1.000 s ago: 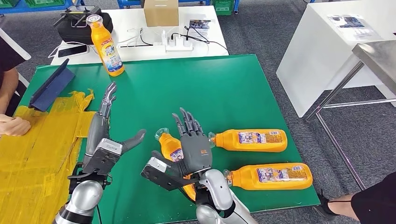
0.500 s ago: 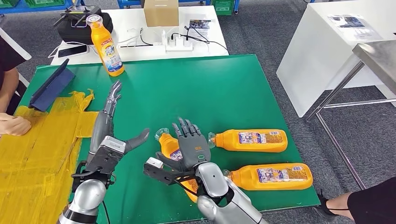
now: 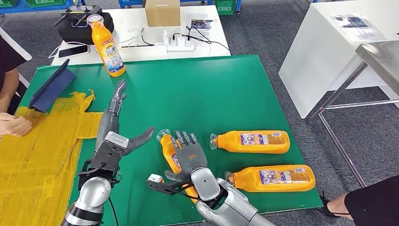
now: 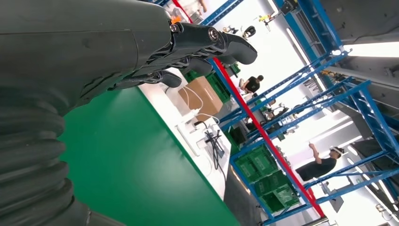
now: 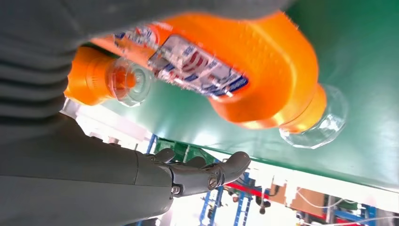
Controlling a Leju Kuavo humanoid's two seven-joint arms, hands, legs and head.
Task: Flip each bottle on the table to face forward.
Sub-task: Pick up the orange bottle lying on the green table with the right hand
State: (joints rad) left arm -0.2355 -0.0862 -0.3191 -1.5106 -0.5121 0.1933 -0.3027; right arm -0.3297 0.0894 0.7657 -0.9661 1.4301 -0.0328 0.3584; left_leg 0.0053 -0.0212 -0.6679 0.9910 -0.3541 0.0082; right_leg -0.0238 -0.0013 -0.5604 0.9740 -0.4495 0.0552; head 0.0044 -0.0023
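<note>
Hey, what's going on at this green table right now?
A humanoid robot is working on orange bottles on the green table. Its right hand lies over the nearest lying bottle; whether it grips it, I can't tell. Its left hand is open and holds nothing. Two more bottles lie on their sides, and one bottle stands upright at the far edge.

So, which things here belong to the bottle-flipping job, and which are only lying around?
Belong to the job:
- standing bottle at the far left of the green table
- bottle under the right hand
- two lying bottles
- right hand, left hand

Only lying around:
- cardboard box
- power strip
- phone
- blue folder
- yellow sheet
</note>
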